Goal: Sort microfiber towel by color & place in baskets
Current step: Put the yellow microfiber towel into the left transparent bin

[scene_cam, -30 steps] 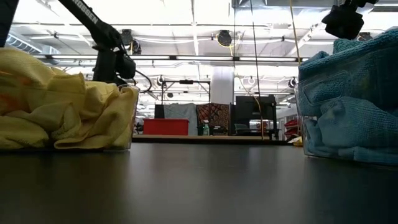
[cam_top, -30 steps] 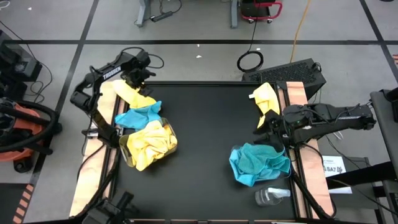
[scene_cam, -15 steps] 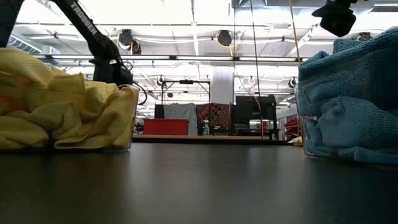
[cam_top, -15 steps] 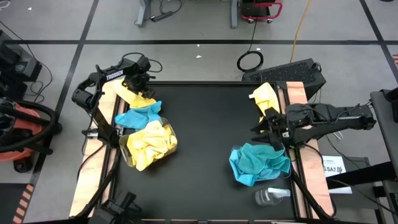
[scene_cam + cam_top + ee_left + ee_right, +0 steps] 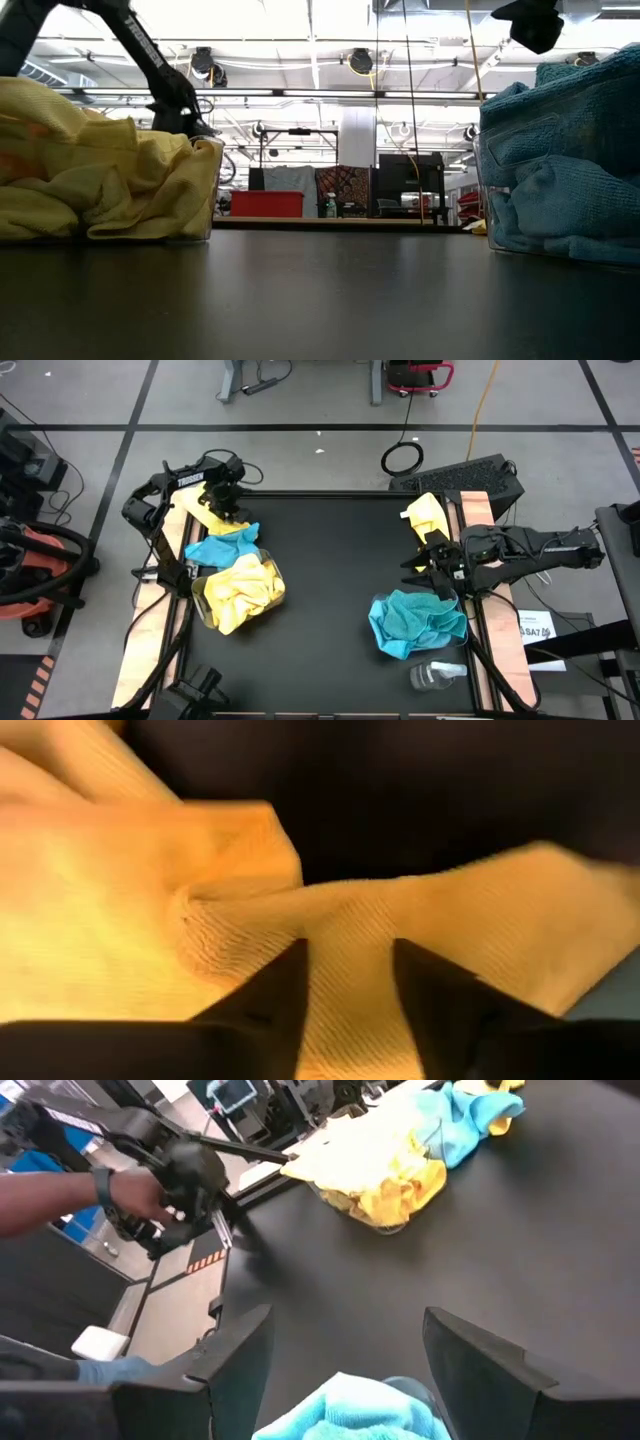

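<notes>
- Fingers of the left gripper (image 5: 345, 1010) stand a narrow gap apart, pressed down onto a loose yellow towel (image 5: 205, 512) with a ridge of cloth between the tips; closure on it is not confirmed.
- Left gripper location: table's 10 o'clock corner in the high view (image 5: 226, 493), above that yellow towel.
- Right gripper (image 5: 345, 1355): fingers spread wide, holding nothing. In the high view it sits at about 3 o'clock (image 5: 425, 560), between a second loose yellow towel (image 5: 424, 515) at 2 o'clock and the blue-filled basket (image 5: 418, 622) at 4 o'clock.
- Completed, as judged from the layout: the left basket (image 5: 240, 592), at 8 o'clock, is heaped with yellow towels; the right basket is heaped with turquoise towels.
- Remaining: three towels lie outside the baskets. The yellow towel under the left gripper and a turquoise towel (image 5: 222, 544) just beside it both lie at 9 to 10 o'clock; the turquoise one touches the yellow basket's far rim. The other yellow towel lies at 2 o'clock.
- Estimate: sorting is mostly finished; the turquoise towel must cross to the right basket and both loose yellow towels to the left one.
- Readable writing: "TROSSEN" on the left arm (image 5: 185, 480). A white label (image 5: 533, 628) at the table's 4 o'clock edge carries print too small to read.
- Also present: a clear bottle (image 5: 437, 675) at 5 o'clock.
</notes>
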Controlling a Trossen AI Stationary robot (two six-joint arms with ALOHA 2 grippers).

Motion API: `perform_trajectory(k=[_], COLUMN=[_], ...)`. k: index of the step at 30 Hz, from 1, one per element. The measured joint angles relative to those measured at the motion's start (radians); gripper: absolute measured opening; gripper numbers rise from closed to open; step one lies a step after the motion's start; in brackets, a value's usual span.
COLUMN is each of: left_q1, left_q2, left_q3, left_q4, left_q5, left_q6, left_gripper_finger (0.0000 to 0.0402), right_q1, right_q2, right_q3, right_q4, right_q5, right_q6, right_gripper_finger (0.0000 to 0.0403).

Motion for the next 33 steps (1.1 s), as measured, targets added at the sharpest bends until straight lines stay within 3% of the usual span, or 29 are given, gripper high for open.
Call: perform_trajectory(k=[6,8,15,22,33], left_q1=[-0.014,-0.028,-0.071,-0.123,-0.252], left_q2=[0.086,0.091,0.040,-0.079,-0.205], left_q3=[-0.001,-0.001,0.069,0.226,0.481], left_q4=[-0.098,-0.105,-0.143,-0.202,-0.230], left_q5=[0.003,0.004,0.005,0.023,0.094], left_q6=[0.093,0.123,0.167,0.166,0.122], left_gripper_finger=[0.0025,0.0008,0.0003,0.0002,0.0001], right_q1=[0.000,0.000,0.000,0.000,-0.078], right_q2=[0.004,0.005,0.009,0.024,0.193], right_q3=[0.000,0.000,0.000,0.000,0.000], right_q4=[0.038,0.046,0.067,0.107,0.232], right_q5=[0.000,0.016,0.024,0.025,0.061], right_q6=[-0.017,-0.025,-0.034,-0.043,-0.191], right_gripper_finger=[0.0249,0.0249,0.0249,0.0249,0.0249])
